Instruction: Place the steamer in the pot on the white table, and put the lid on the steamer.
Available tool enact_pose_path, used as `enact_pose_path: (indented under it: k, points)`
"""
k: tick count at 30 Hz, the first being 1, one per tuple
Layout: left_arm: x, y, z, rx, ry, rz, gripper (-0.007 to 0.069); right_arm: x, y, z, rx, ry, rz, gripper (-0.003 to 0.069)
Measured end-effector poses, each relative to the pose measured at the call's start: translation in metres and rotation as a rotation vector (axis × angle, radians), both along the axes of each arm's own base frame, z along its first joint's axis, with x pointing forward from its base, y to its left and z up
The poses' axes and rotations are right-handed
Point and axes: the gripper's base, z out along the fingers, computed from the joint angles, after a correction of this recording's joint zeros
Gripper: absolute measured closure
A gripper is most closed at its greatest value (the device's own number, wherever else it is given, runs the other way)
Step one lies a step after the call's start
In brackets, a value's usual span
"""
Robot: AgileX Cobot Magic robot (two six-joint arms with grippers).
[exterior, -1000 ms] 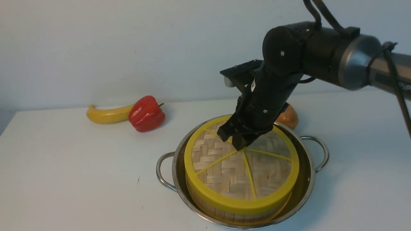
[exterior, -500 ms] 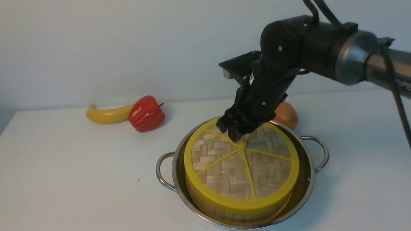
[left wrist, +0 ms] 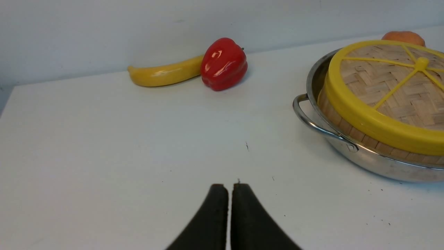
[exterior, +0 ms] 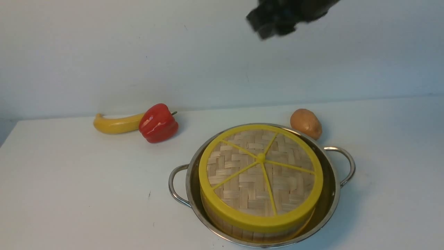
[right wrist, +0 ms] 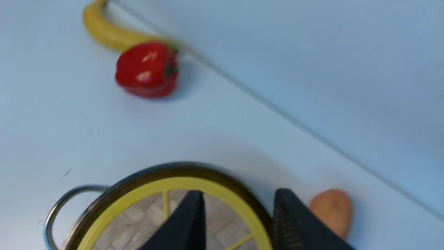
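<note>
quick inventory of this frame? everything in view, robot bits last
lid: 1, woven bamboo with yellow rim and spokes, sitting on the steamer
steamer: 1, bamboo wall, only its side shows, standing in the pot
pot: 1, shiny steel with two loop handles, on the table toward the front
banana: 1, yellow, at the back left, touching the pepper
pepper: 1, red, at the back left
potato: 1, brown-orange, right behind the pot
white table: 1, white, a few dark specks
left gripper: 1, black, shut, empty, raised well above the table's height, out of the front view
right gripper: 1, black, open, empty, well above the lid
</note>
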Motion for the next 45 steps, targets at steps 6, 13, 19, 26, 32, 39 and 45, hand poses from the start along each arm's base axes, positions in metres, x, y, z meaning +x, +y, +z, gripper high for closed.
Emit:
enact_pose_path:
  k: [6,13,19,26,32,39,45]
  points:
    - [0.000,0.000,0.000,0.004,-0.001,0.000,0.0615,-0.080,-0.059,0.089,0.098,-0.247,-0.056,0.0656]
    - [0.002,0.004,0.004,0.075,-0.065,0.022,0.0615,-0.154,-0.106,0.074,0.082,-0.234,-0.055,0.0664]
    - [0.003,0.005,0.009,0.075,-0.121,0.035,0.0606,-0.189,-0.126,0.003,0.159,-0.319,-0.035,0.0662]
    - [0.003,0.002,0.008,0.012,-0.099,0.015,0.0604,-0.211,-0.137,-0.083,0.298,-0.391,-0.050,0.0661]
    - [0.003,0.001,0.008,0.011,-0.098,0.014,0.0604,-0.214,-0.138,-0.079,0.360,-0.447,-0.046,0.0657]
    - [0.003,0.001,0.008,0.010,-0.098,0.014,0.0604,-0.214,-0.137,-0.079,0.379,-0.441,-0.048,0.0648]
    - [0.003,0.001,0.008,0.009,-0.097,0.013,0.0604,-0.214,-0.143,-0.098,0.229,-0.410,-0.056,0.0628]
